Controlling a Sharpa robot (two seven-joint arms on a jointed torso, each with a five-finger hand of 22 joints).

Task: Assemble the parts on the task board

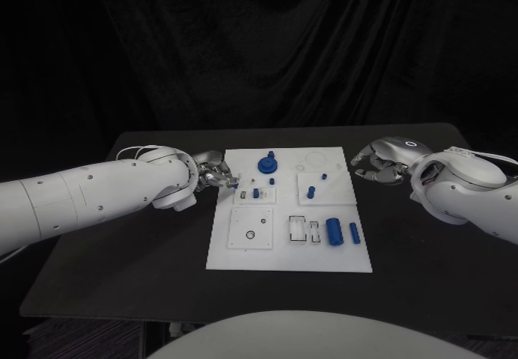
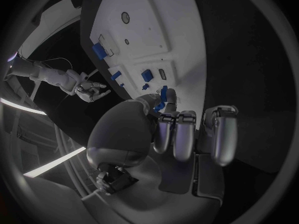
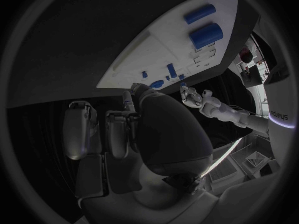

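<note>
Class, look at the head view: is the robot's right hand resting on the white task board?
No. The right hand sits beside the task board, off its right edge over the black table.

head view: looks down from above, far | wrist views: close behind each hand | all share task board (image 1: 290,224)
</note>
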